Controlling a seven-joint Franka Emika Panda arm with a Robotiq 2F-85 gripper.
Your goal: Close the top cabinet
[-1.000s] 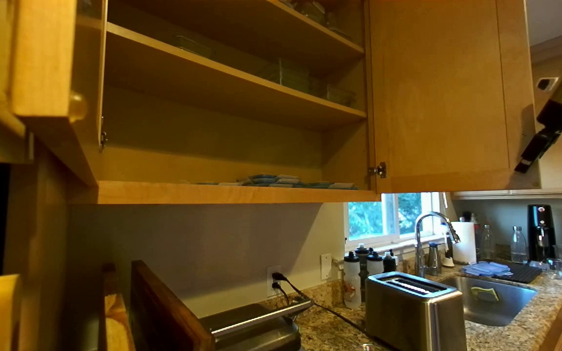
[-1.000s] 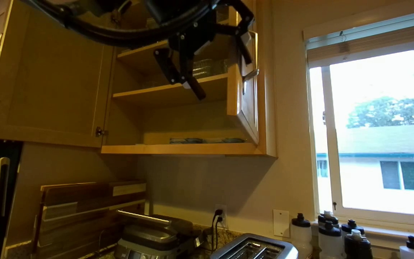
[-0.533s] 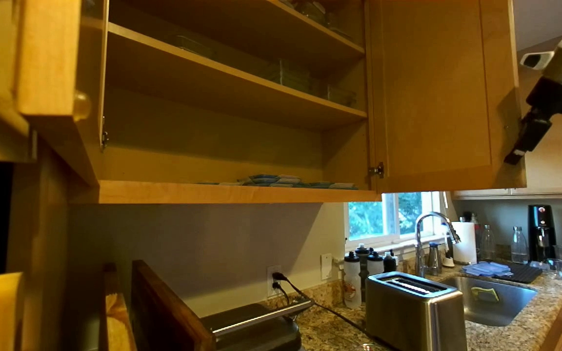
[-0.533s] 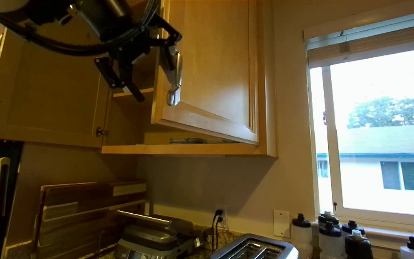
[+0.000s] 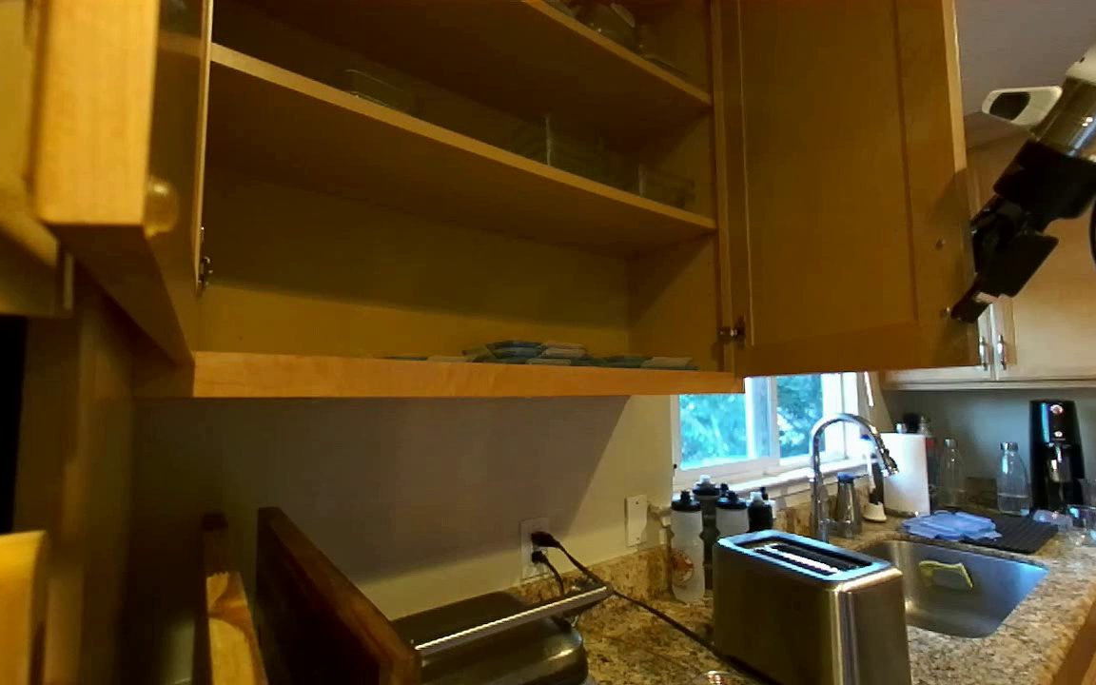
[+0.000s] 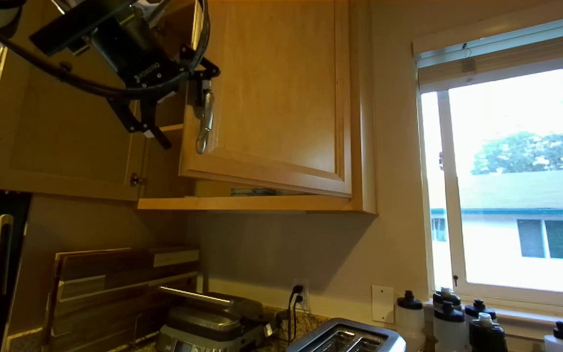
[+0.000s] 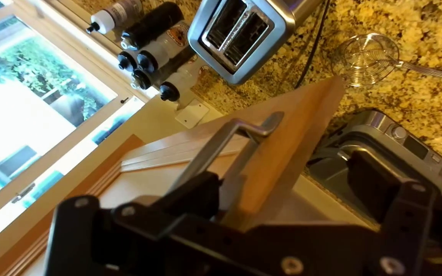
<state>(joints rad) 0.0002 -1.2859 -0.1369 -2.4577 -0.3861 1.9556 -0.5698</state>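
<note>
Wide honey-wood wall cabinet (image 5: pixel 453 375) hung beside white-framed window (image 6: pixel 511 181). Framed wooden door (image 6: pixel 274 93) nearest window stood partly open; wooden door (image 6: pixel 71 137) farther off gaped wide. Black two-fingered tool (image 7: pixel 284 184) at window-side door, fingers (image 7: pixel 372 184) spread, one near curved silver handle (image 7: pixel 210 151); touching or not, I couldn't tell.

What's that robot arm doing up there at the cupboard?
It looks like it means to close the top cabinet. Its open gripper is at the free edge of one door, with one finger right by the handle; whether it touches is hard to tell. That door is partly open. The other door stands wide open, so the cabinet isn't shut yet.
</note>
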